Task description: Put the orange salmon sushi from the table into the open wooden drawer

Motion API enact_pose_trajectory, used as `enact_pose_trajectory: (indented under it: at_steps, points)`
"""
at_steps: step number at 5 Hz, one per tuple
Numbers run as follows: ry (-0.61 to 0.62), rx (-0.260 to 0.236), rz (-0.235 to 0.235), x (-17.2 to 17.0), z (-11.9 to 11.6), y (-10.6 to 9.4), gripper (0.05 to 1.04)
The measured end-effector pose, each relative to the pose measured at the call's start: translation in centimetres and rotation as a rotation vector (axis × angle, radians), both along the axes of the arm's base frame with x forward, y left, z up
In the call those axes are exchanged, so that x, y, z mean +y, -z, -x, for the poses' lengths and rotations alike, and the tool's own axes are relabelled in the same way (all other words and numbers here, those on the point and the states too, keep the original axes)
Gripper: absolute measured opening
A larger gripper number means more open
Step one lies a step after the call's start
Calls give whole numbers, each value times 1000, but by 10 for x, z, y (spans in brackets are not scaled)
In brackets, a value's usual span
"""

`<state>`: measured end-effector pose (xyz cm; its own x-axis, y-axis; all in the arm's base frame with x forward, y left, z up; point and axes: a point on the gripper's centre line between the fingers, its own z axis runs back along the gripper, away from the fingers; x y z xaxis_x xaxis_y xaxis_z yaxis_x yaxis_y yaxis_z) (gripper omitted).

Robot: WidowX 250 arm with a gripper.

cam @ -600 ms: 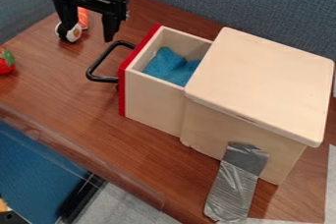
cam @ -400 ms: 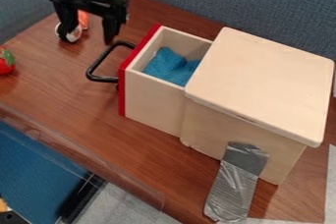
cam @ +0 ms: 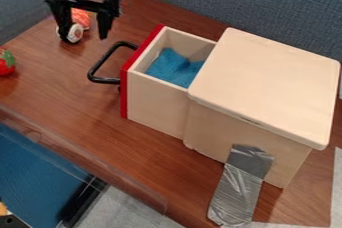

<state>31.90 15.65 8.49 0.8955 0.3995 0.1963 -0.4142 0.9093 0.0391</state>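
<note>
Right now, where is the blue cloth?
In the camera view, the blue cloth lies inside the open drawer, left of the wooden box's lid and to the right of the black handle.

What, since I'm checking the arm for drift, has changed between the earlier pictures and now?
The end effector has shifted a little toward the picture's left and slightly up, its fingers still apart. Nothing was taken hold of or let go. The open drawer, the blue cloth inside it and the wooden box stayed as they were.
</note>
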Motion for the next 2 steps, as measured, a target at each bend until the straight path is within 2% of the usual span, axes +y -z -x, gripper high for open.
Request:
enact_pose_trajectory:
  at_steps: [2]
  points:
    - [-191, -80, 24, 59, -22, 8, 999]
